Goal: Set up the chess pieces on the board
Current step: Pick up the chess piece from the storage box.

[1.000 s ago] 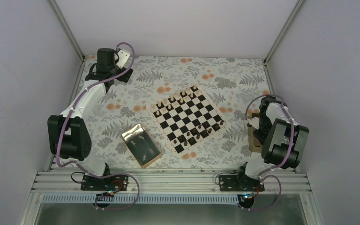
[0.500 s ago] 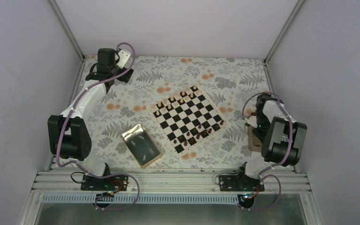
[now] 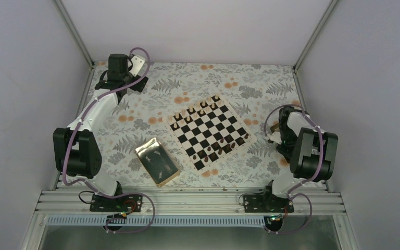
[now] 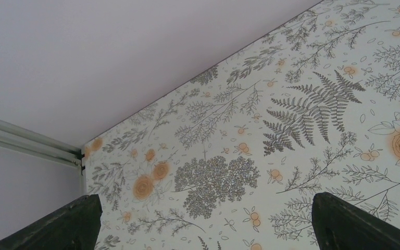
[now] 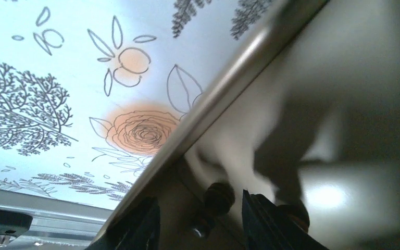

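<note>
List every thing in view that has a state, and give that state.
board, lying flat, only partly set.
chess pieces, some standing along two opposite edges of the board.
gold tray, open, with a few small pieces lying in it.
left gripper, open and empty, in the air.
right gripper, closed on a dark piece, low down.
</note>
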Controlling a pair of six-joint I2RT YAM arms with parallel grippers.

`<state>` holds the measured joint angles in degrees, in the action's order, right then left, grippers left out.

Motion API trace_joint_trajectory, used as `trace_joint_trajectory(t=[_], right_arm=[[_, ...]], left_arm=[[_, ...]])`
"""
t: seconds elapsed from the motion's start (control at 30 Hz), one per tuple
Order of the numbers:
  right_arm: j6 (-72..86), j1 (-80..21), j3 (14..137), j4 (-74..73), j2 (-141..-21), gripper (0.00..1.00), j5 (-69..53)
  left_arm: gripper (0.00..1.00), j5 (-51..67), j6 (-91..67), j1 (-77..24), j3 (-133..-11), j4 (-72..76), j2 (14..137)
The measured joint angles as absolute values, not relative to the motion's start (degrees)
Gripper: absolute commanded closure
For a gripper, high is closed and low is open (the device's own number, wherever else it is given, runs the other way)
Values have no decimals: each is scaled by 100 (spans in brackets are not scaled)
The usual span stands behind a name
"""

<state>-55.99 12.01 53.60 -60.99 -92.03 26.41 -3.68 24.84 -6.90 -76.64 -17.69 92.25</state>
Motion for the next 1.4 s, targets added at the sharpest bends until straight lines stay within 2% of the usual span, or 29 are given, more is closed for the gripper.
trace_joint_trajectory(t=[0.43, 0.87, 1.4], right_arm=[[-5701, 1203, 5297, -5983, -9153, 52, 2698], [-6379, 1227, 5310, -5356, -8689, 53, 2263], [-7784, 2071, 5546, -5415, -8506, 54, 1514]], left_arm=[[0, -373, 2484, -692, -7671, -1789, 9225], [0, -432, 2484, -731, -7712, -1841, 9225], [0, -565, 2532, -764, -7835, -1938, 9367]])
